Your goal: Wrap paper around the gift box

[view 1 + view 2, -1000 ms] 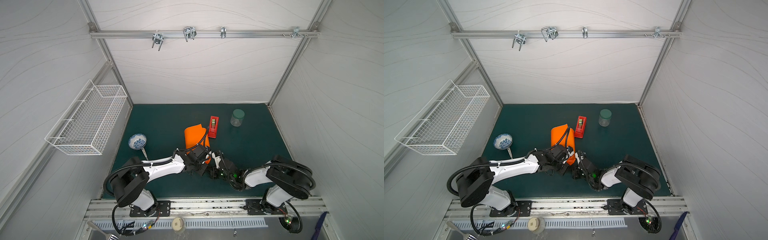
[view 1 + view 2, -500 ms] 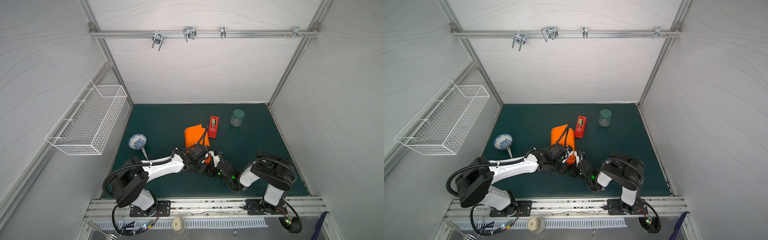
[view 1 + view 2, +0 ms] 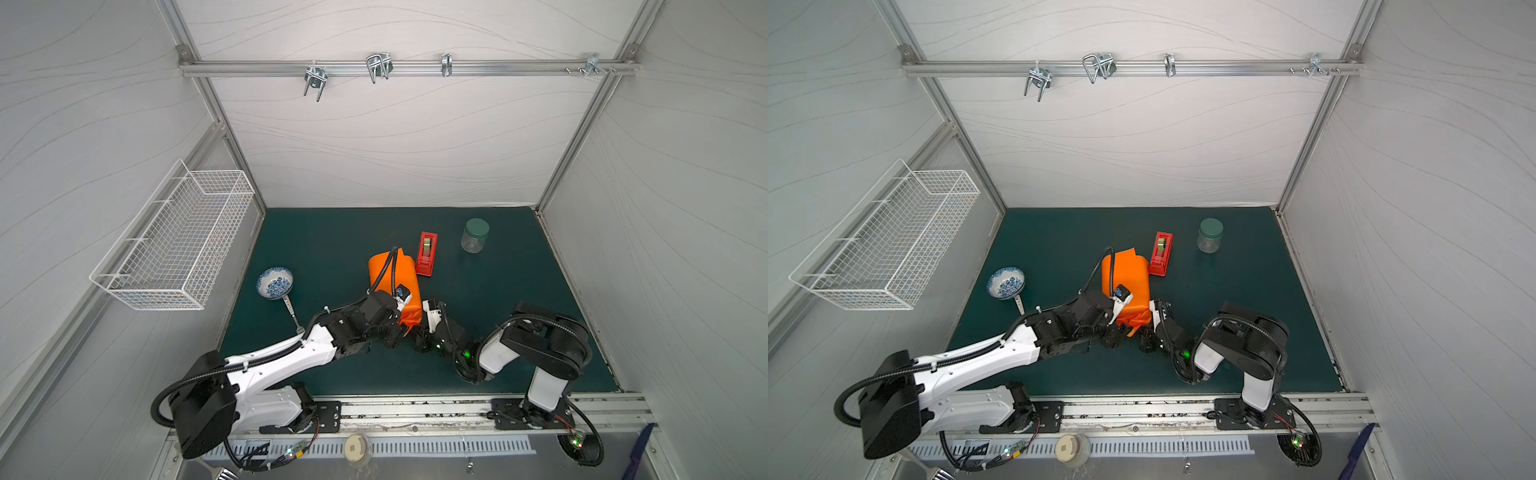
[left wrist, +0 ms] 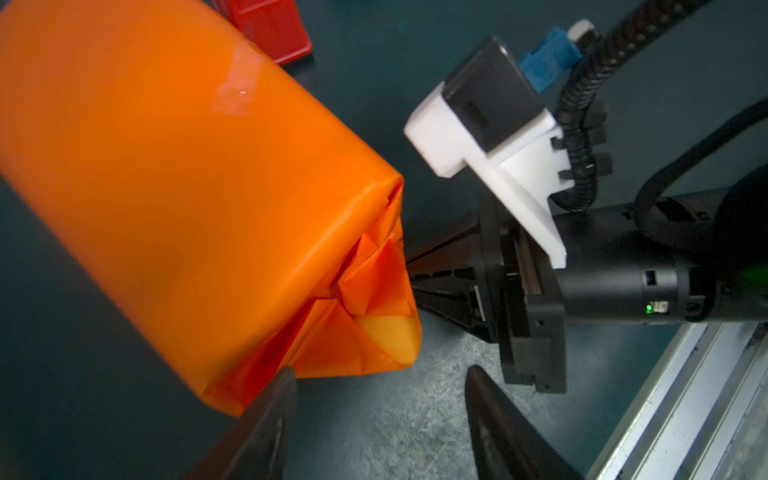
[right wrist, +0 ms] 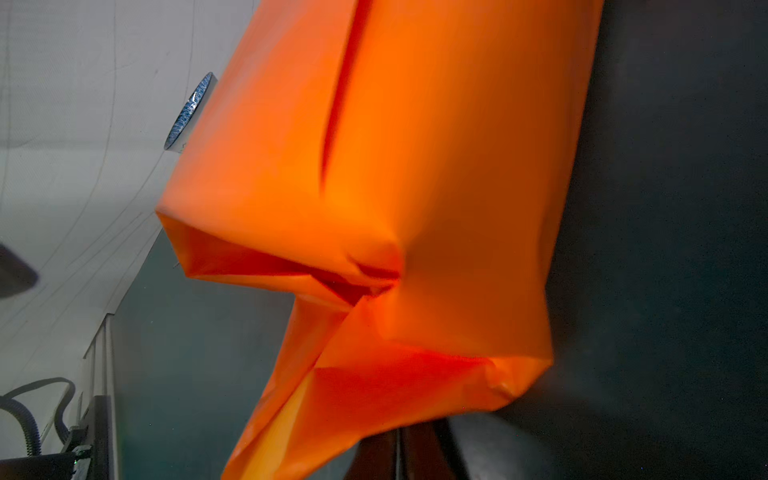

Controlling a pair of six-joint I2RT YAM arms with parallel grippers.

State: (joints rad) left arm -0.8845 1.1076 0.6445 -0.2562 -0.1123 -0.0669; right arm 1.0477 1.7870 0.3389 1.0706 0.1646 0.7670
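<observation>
White wavy-grained panels wall in a dark green desk [image 3: 519,291], with a metal rail [image 3: 415,68] of hooks running across the far side and a white wire basket [image 3: 178,245] fixed to the left wall. At the middle of the desk, the orange paper [image 3: 403,274] is folded into a box-shaped parcel, seen in both top views [image 3: 1129,278]; whatever it covers is hidden. Its long axis runs from far to near. A red tape dispenser [image 3: 428,253] sits just beside the parcel's far right corner, and a clear jar with a green lid [image 3: 473,237] stands farther right, well apart. To the left, a blue-and-white bowl [image 3: 274,282] rests with a spoon [image 3: 291,311] just beside its near edge.

Both arms meet at the parcel's near end, where the paper is only loosely tucked: creased triangular flaps stick out, and one flap tip shows the yellower side. The left end effector [image 4: 379,374] has its jaws spread wide, one dark finger [image 4: 270,415] against the lower corner of the paper, the other clear of it over bare desk. The right end effector [image 4: 415,278] has its jaws pressed together, its tips right at the folded flaps; whether any paper is caught between them cannot be told. A glossy patch [image 4: 237,91] marks the parcel's upper face.
</observation>
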